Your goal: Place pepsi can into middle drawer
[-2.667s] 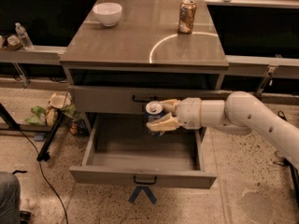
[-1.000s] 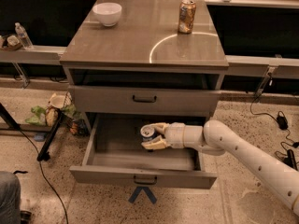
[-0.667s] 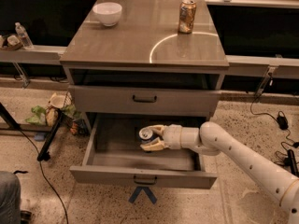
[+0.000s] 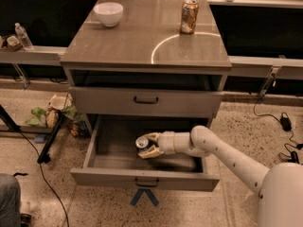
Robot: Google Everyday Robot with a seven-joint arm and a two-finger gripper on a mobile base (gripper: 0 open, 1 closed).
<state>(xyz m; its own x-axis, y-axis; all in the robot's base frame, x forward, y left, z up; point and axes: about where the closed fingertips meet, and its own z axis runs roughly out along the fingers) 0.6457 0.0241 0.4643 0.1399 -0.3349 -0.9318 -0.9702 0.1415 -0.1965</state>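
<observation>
The middle drawer (image 4: 109, 176) is pulled open at the bottom of the grey cabinet, its dark bar handle facing me. My gripper (image 4: 150, 145) reaches in from the right, low inside the drawer near its middle. Its fingers (image 4: 151, 152) are closed around the pepsi can (image 4: 142, 143), of which mainly the silver top shows. The can sits upright, low over the drawer floor; I cannot tell whether it touches it.
The shut upper drawer front (image 4: 146, 100) overhangs the open drawer. A gold-brown can (image 4: 189, 16) and a white bowl (image 4: 108, 13) stand on the cabinet top. A black stand leg (image 4: 49, 141) and litter (image 4: 49, 115) lie on the floor at left, cables at right.
My gripper has carried the can down from in front of the upper drawer into the open middle drawer and a little to the left. In the last second it has kept moving.
</observation>
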